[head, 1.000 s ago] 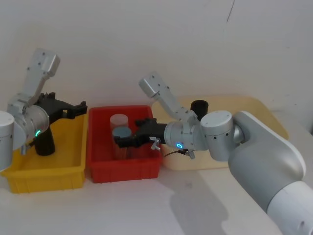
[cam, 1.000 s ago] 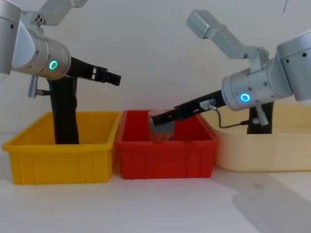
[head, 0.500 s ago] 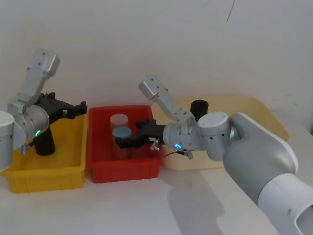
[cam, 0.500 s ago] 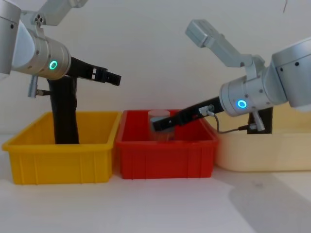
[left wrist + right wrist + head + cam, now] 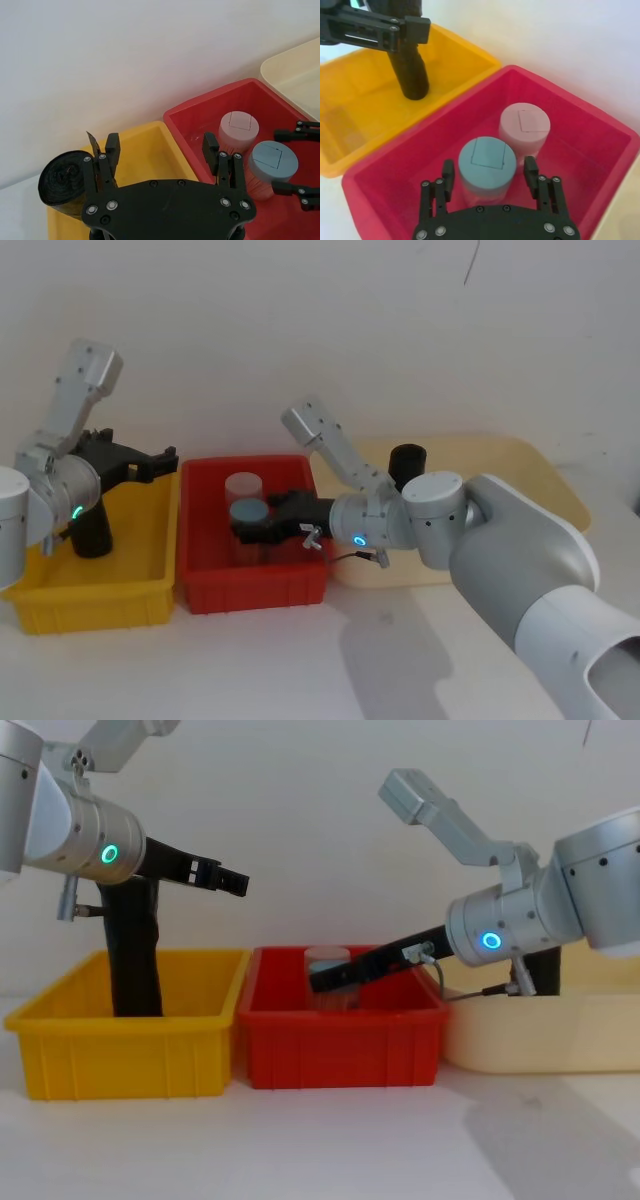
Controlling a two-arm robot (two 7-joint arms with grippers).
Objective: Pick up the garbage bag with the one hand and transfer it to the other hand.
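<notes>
Black matte garbage bag (image 5: 91,532) roll, upright in yellow bin (image 5: 130,585).

Left end effector (image 5: 225,878): raised on a green-lit wrist, level, fingers parted, holding nothing. Right end effector (image 5: 325,981): on a blue-lit wrist, arm angled down and leftward, fingers (image 5: 448,178) spread.

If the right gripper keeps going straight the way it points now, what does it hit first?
Most likely the blue-lidded canister in the red bin: the right gripper, fingers open, already has it between them. The pink-lidded canister stands just beyond.
</notes>
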